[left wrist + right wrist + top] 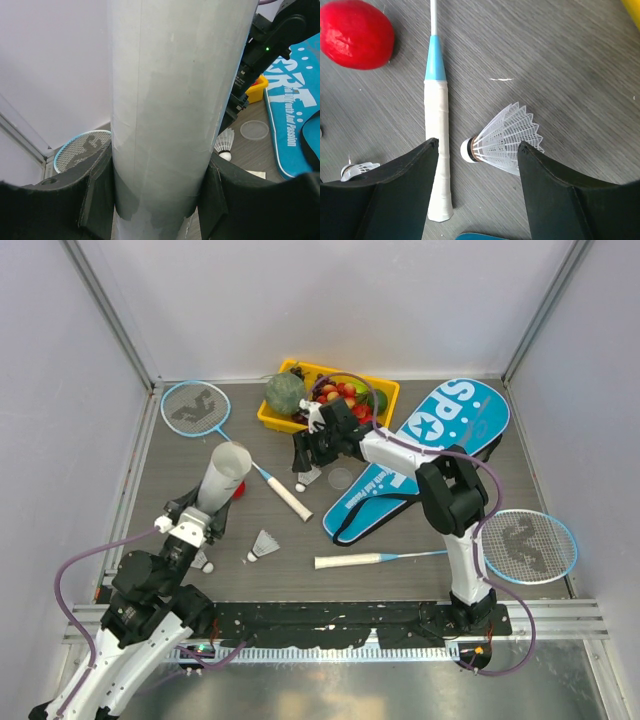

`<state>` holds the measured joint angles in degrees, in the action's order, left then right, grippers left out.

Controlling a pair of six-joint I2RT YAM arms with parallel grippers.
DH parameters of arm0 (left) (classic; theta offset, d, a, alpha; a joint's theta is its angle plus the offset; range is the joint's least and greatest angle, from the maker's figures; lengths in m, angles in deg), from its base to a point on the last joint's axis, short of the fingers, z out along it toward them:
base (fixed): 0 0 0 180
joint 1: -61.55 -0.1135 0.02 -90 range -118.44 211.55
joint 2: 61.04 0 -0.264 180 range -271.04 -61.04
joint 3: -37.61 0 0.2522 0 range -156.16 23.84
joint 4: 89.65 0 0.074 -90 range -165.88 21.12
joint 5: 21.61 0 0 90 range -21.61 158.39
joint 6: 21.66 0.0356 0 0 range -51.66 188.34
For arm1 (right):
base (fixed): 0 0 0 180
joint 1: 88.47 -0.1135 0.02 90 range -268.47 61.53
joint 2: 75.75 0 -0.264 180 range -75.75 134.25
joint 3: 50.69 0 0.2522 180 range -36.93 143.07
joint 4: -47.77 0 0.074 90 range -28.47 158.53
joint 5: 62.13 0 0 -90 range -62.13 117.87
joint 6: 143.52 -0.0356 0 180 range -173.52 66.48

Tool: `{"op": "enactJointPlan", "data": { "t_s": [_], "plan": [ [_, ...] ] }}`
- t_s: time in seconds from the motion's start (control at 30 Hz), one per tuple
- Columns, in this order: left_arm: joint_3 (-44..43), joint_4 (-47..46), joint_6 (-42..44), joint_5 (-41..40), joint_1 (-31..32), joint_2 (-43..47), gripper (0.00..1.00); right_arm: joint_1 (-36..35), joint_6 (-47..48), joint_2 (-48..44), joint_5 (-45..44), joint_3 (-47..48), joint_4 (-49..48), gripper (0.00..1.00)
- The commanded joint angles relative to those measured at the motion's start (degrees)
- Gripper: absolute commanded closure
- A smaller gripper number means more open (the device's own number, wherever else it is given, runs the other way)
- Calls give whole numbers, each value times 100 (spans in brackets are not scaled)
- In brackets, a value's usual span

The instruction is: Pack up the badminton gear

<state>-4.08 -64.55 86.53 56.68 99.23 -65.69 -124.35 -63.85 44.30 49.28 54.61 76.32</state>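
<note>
Yellow tray (275,423) sits at the far middle of the desk (400,580), set askew to the desk's edges. It holds fruit:
- a large mottled green melon-like piece (285,393) at the tray's left end
- a cluster of small red pieces (347,391) mid-tray
- a green piece (378,400) at the right end
- something dark by the near rim, kind unclear

Red ball (355,34) lies on the desk nearer than the tray and off to its left, well apart from it. It is glossy and not quite round.

Desk top is dark grey and wood-grained. Pale walls (300,300) rise behind the tray and to both sides.
</note>
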Motion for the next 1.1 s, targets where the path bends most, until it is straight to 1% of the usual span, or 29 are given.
{"op": "enactJointPlan", "data": {
  "t_s": [0.0,0.1,0.23,0.3,0.43,0.47,0.5,0.53,0.57,0.7,0.77,0.9,1.03,1.07],
  "plan": [
    [-38,-527,-44,221,21,-63,55,28,233,89,460,408,261,32],
    [-20,-536,0,274,21,-89,55,28,198,185,706,408,253,34],
    [-20,-544,8,318,12,-124,56,28,92,291,970,382,209,42],
    [-20,-536,9,309,12,-142,56,28,83,256,970,338,165,46],
    [-29,-536,0,309,12,-142,56,46,31,229,865,346,217,48],
    [-29,-536,8,309,12,-142,56,55,39,247,882,346,218,50],
    [-20,-544,17,309,12,-142,56,63,22,247,883,337,209,55],
    [-20,-536,17,309,21,-151,56,63,5,247,883,329,209,59],
    [-20,-527,26,309,12,-142,56,63,-4,238,883,311,200,66],
    [-11,-509,44,300,12,-168,57,81,-4,10,769,223,147,89],
    [-11,-509,44,292,12,-177,57,107,-13,-218,672,162,112,95],
    [-47,-465,44,274,12,-212,57,116,4,-955,408,4,77,95],
    [-222,-281,0,134,12,-344,57,107,109,-2044,66,-137,42,95],
    [-275,-211,-9,81,12,-379,56,107,145,-2195,-31,-155,33,95]
  ]
}}
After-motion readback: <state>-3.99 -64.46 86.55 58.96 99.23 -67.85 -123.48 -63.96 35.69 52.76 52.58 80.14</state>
